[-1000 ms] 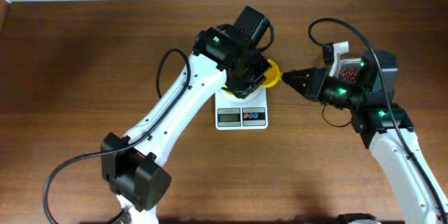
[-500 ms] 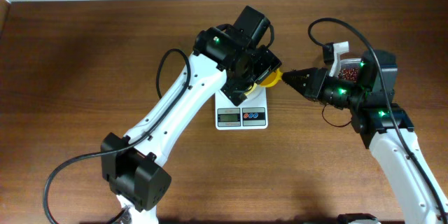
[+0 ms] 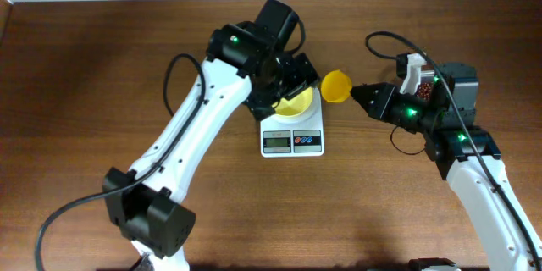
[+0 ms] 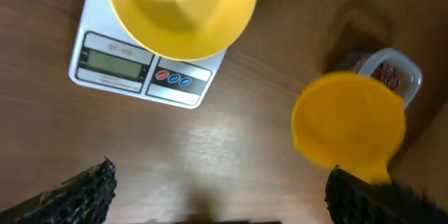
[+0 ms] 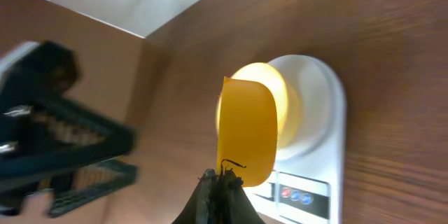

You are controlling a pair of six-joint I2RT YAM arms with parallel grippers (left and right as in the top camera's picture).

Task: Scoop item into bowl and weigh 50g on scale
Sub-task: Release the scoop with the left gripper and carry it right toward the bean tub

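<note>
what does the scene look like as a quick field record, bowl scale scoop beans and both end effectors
bowl: sits on the scale, no beans in it
scale display: unreadable
scoop: yellow, held to the right of the bowl, apart from it, no beans visible in it
beans: in the clear container by the right arm
left end effector: open, holding nothing, hovering by the bowl
right end effector: shut on the scoop's handle

One scale (image 3: pixel 292 141), one bowl (image 4: pixel 180 10), one yellow scoop (image 3: pixel 336 85), one clear container (image 4: pixel 414 78) of many beans (image 4: pixel 388 75)
</note>
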